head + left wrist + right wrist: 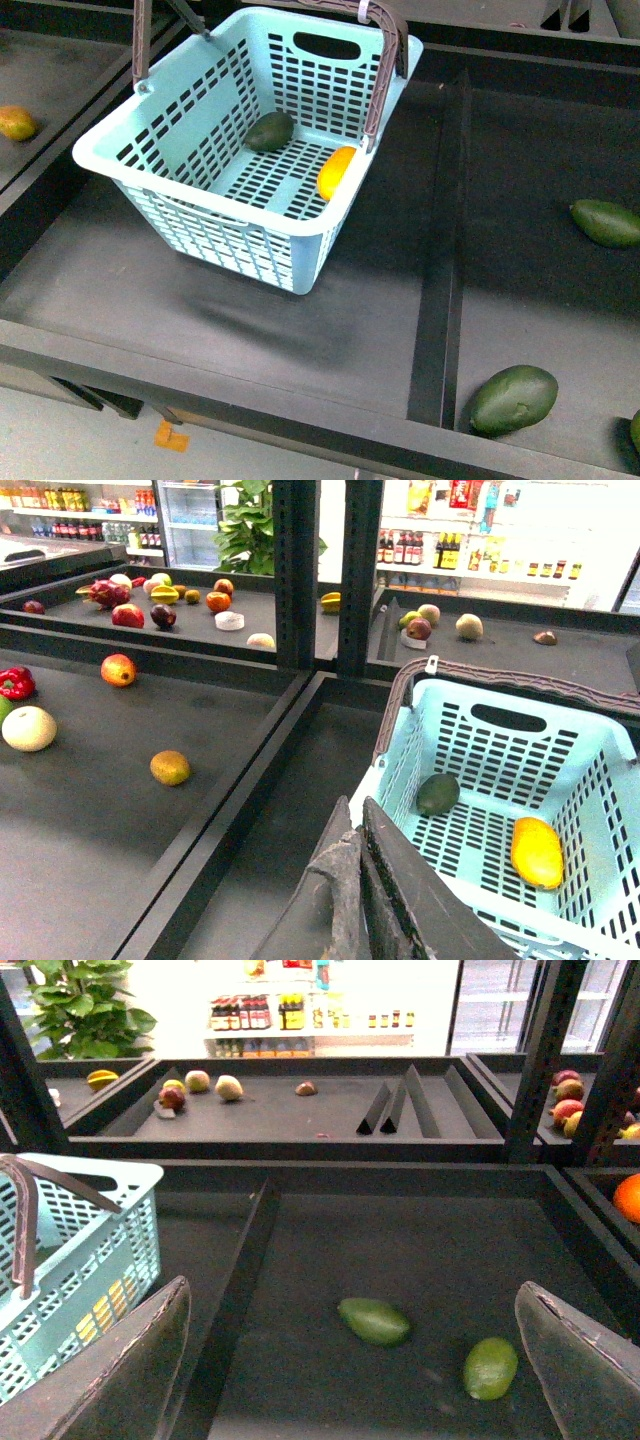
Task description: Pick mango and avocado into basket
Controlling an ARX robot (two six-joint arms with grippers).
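Your right gripper (350,1360) hangs wide and empty over loose green fruit (374,1321); your left gripper (355,880), pinched together, holds nothing beside the basket (200,205); mango (336,172) and avocado (270,131) lie inside it; a careless swing could clip its handle (385,75) and tip it.

The basket (215,215) is light teal with a slotted lattice pattern and brown ribbed handles (385,75). Inside, the avocado (270,131) is dark green and the mango (336,172) yellow-orange. The shelf (300,330) is matt black; loose fruits (513,399) are green.
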